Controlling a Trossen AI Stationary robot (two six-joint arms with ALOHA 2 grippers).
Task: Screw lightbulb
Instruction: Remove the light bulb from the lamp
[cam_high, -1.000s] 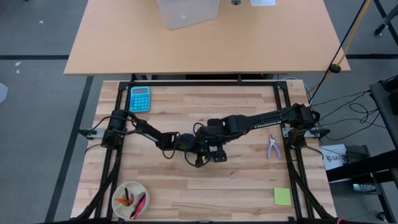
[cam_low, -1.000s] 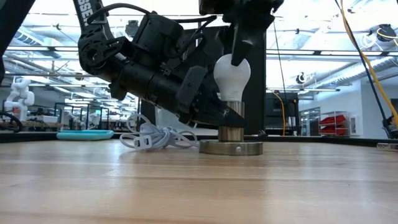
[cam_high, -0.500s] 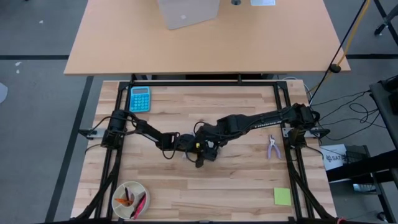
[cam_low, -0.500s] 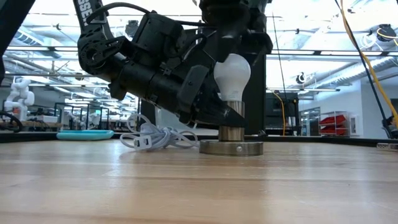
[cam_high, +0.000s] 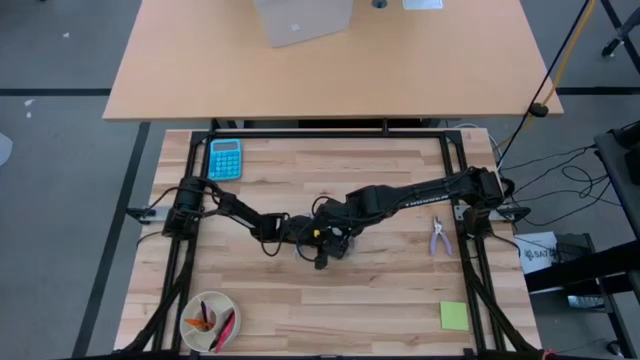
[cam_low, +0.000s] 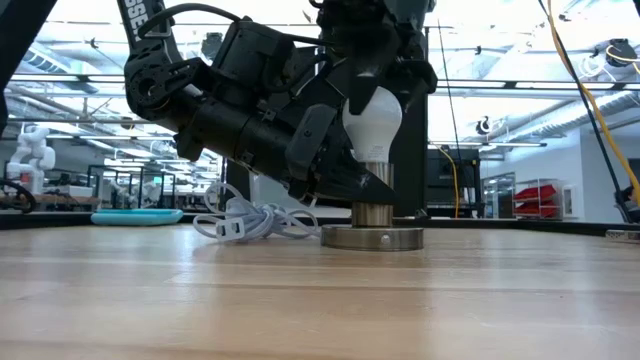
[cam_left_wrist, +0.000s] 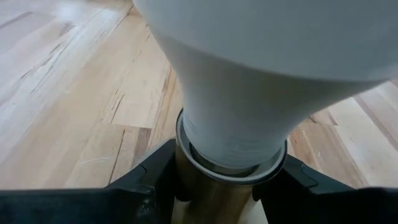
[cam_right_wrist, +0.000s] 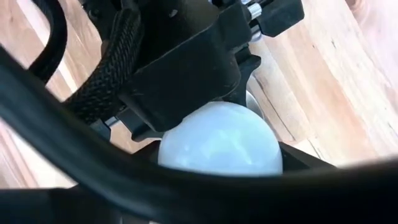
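Note:
The white lightbulb (cam_low: 372, 125) stands upright, its narrow base in the brass barrel (cam_low: 372, 207) of a socket on a round flat metal disc (cam_low: 372, 238) on the table. My left gripper (cam_left_wrist: 217, 186) reaches in low and slanting from the table's left and is shut on that barrel. From above, my right gripper (cam_right_wrist: 217, 163) comes down over the globe (cam_right_wrist: 217, 140) and is closing on it. In the high view both grippers (cam_high: 330, 240) cover the bulb. My left gripper pinches the socket's brass barrel (cam_left_wrist: 208, 199) between its two fingers (cam_left_wrist: 149, 183), just under the bulb's neck. The fingers slant down from the table's left. The socket stands upright on its disc on the table. My right gripper has the bulb's globe (cam_right_wrist: 186, 146) between its two fingers (cam_right_wrist: 298, 160), one on each side. It comes from above, pointing steeply down. The bulb stands upright with its base in the socket.
A white coiled cable (cam_low: 250, 222) lies just left of the socket. A teal calculator (cam_high: 224, 158) sits at the far left, pliers (cam_high: 438, 236) at the right, a bowl (cam_high: 208, 320) at the near left and a green note pad (cam_high: 454, 316) at the near right.
My right gripper has rolled about its own pointing line above the bulb without shifting place. The bulb and socket stand as before.

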